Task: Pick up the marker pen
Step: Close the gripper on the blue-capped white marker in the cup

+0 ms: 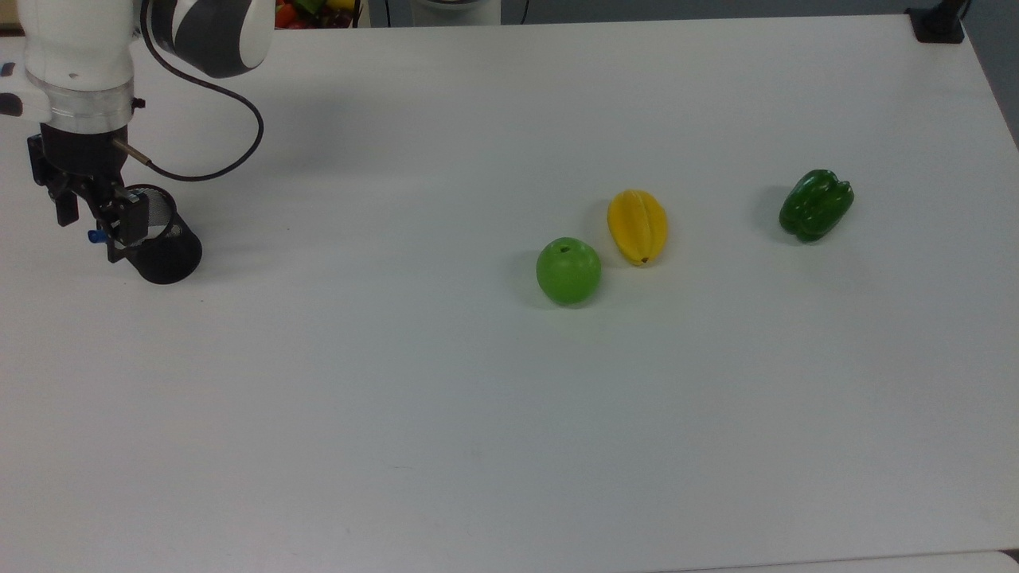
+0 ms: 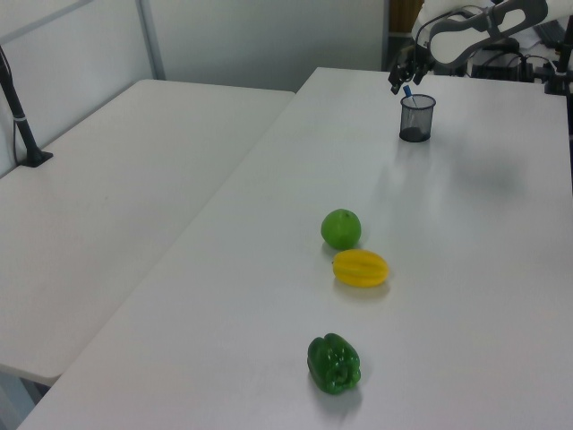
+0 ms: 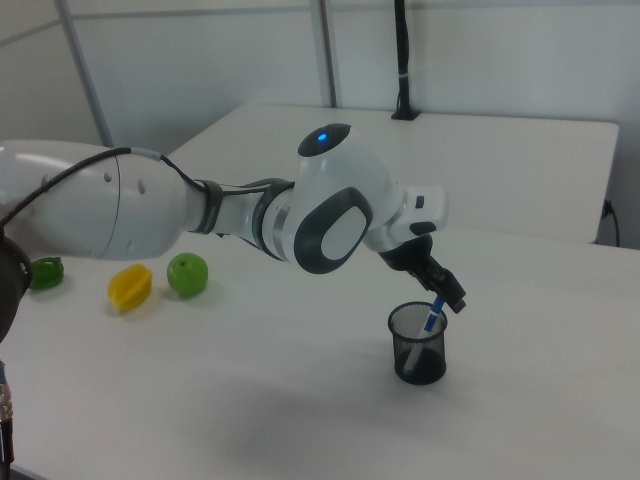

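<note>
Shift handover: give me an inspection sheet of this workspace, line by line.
Surface: white table, bare apart from the items below.
Job's things: marker pen leaning in a black mesh cup, blue cap sticking out above the rim.
Clutter: green apple, yellow star fruit, green pepper, grouped away from the cup.
Gripper: gripper at the marker's blue cap, fingers either side; grip not confirmed.
Cables: black cable looping from the arm's wrist.
Surroundings: second white table alongside; black post on it.
</note>
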Robot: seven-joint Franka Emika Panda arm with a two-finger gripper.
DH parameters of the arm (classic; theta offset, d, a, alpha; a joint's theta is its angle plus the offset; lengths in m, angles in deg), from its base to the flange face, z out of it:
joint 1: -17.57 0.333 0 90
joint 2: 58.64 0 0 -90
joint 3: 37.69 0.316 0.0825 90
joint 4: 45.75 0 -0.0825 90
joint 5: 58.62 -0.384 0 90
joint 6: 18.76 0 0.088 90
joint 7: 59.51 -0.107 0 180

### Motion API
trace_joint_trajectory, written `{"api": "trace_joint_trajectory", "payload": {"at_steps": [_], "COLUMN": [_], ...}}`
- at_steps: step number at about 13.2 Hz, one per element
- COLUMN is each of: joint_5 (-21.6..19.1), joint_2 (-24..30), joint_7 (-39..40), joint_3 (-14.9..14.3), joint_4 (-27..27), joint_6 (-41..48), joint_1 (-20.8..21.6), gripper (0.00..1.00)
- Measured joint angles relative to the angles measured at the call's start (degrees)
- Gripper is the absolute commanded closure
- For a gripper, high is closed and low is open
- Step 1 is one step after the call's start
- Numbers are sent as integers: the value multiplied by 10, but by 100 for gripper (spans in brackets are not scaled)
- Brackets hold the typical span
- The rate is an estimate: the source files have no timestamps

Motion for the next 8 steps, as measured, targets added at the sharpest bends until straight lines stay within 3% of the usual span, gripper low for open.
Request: {"api": "trace_joint_trajectory", "payload": {"at_steps": [2,4,6,8], "joint_5": [3,3,6,8], "joint_2": [0,0,-1,-2], "joint_7": [0,0,0,0], "joint_3": [0,0,0,0], "joint_4": [0,0,0,-1], "joint_6": [0,0,0,0], "joint_1": [0,0,0,0], "gripper": [49,52,62,82]}}
